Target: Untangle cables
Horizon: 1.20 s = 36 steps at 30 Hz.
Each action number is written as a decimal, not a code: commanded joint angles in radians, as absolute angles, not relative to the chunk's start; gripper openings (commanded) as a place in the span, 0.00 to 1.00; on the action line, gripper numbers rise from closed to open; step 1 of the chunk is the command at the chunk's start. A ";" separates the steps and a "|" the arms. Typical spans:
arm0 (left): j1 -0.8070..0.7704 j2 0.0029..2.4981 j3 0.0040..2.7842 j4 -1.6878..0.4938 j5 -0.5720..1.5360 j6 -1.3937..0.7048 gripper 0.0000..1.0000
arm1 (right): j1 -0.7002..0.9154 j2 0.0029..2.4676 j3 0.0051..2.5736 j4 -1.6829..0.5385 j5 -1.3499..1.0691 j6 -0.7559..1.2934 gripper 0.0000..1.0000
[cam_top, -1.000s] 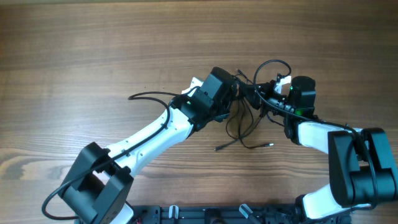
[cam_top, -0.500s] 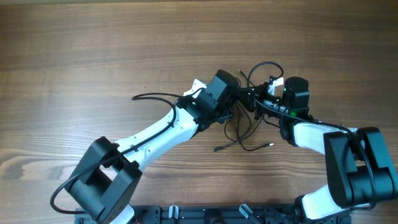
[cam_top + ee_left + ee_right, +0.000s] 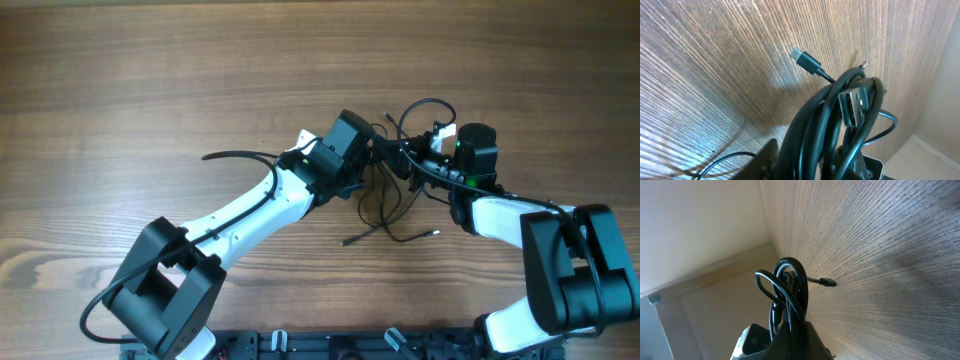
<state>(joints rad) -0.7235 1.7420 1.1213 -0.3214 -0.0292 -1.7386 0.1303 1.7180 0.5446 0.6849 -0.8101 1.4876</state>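
A tangle of thin black cables [image 3: 390,195] lies at the table's middle right, loops and loose plug ends trailing toward the front. My left gripper [image 3: 375,152] is shut on a thick bunch of the cables [image 3: 815,135]; a USB plug [image 3: 853,105] and a smaller plug [image 3: 806,61] stick out above it. My right gripper [image 3: 410,158] faces it from the right, shut on looped cables [image 3: 790,297], with one plug end [image 3: 827,282] poking out. The two grippers nearly touch in the overhead view.
A black cable [image 3: 235,157] runs off left of my left arm. Two loose plug ends [image 3: 350,240] lie in front of the tangle. Wooden table [image 3: 150,90] stretches all around.
My left arm has shifted slightly left and back, still holding the cables. The right gripper has moved a little left from a second ago. The tangle moved with them.
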 commanded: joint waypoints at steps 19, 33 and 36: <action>-0.548 1.563 1.126 -0.347 0.041 -1.348 0.04 | 0.076 1.726 0.549 0.780 -1.258 0.570 1.00; -0.392 1.337 1.126 -0.352 0.179 -0.826 0.04 | 0.175 1.465 0.550 0.956 -1.033 0.611 0.99; -0.379 1.324 1.126 -0.357 0.186 -0.791 0.04 | 0.175 1.336 0.566 0.622 -0.833 0.395 1.00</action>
<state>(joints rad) -0.3908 1.3407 1.1194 -0.3557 0.1337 -0.9398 0.1768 1.4380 0.5503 0.8112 -1.0355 0.6147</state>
